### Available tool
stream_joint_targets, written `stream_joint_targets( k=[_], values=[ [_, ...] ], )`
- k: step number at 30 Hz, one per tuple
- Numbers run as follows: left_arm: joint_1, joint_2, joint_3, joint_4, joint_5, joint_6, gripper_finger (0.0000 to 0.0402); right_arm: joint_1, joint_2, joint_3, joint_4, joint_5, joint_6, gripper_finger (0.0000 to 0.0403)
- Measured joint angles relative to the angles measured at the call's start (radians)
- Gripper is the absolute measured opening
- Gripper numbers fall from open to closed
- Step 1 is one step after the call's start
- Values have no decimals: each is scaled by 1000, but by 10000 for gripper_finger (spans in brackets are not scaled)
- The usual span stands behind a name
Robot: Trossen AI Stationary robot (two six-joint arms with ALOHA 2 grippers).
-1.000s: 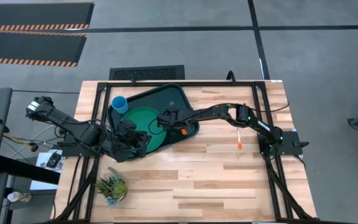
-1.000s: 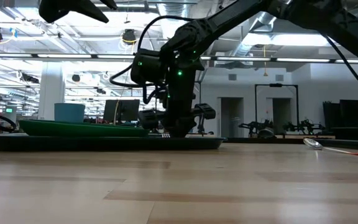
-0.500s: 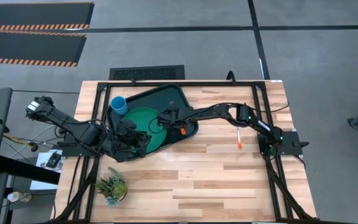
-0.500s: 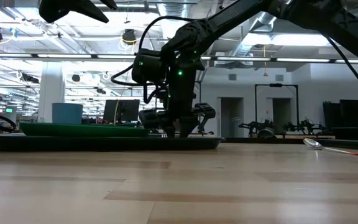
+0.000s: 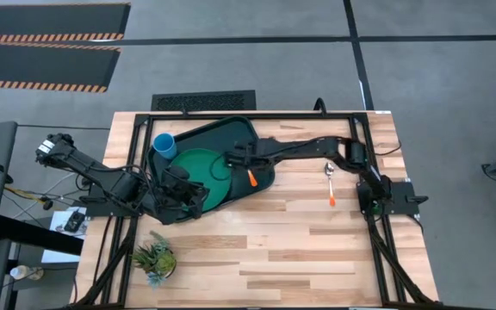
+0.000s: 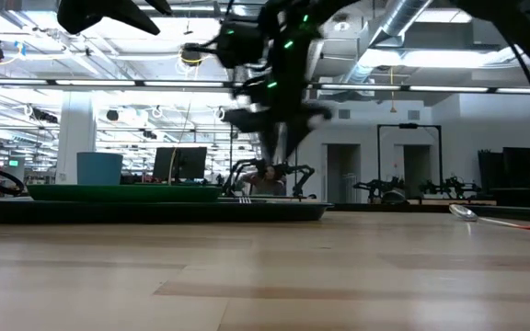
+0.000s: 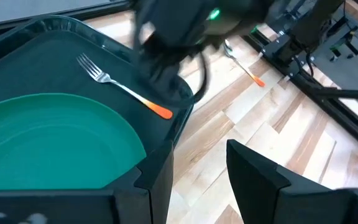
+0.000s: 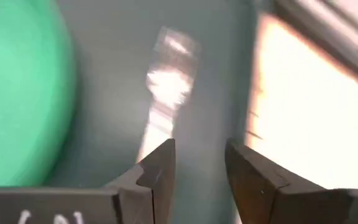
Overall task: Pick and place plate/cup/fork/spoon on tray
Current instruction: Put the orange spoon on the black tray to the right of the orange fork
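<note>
The dark tray [image 5: 231, 133] lies at the table's far left. On it are the green plate [image 5: 195, 168], the blue cup [image 5: 166, 144] and the fork [image 5: 250, 178], which lies flat by the tray's right rim, tines [image 7: 87, 61] toward the far side and orange handle [image 7: 159, 111] toward the near side. The spoon [image 5: 330, 185] lies on the bare wood to the right and also shows in the left wrist view [image 7: 244, 62]. My right gripper [image 5: 233, 159] hangs open above the fork [image 8: 169, 68], clear of it. My left gripper [image 7: 197, 186] is open and empty over the tray's near rim [image 7: 166, 137].
A small spiky plant [image 5: 155, 258] stands near the table's front left. The black frame rails [image 5: 368, 172] run along the table's sides. Bare wood [image 5: 282, 250] lies across the table's near half and right of the tray.
My right gripper has risen off the tray and drawn back a little toward the table's right edge, its arm lifting quickly. The fork has stayed behind, flat on the tray beside the plate.
</note>
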Motion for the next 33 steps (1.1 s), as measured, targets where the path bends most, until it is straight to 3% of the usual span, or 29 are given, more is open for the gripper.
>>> stream_joint_targets(
  k=[4,7,11,17,20,26,33],
  values=[
    [-1,0,0,-11,16,13,133,36,-62,-35,-332,136,124,170],
    [-11,0,0,-13,14,16,133,85,-146,-183,-462,173,286,176],
    [-28,0,0,-13,10,39,133,155,-327,-503,-358,100,401,176],
    [-38,0,0,-14,-5,50,133,240,-641,-1002,96,-60,537,166],
    [-38,0,0,-13,-14,50,133,270,-755,-1165,176,-69,659,168],
    [-38,0,0,-13,-33,45,133,317,-859,-1317,237,-68,792,185],
    [-38,0,0,-11,-34,37,133,320,-801,-1339,237,-40,819,189]
  ],
)
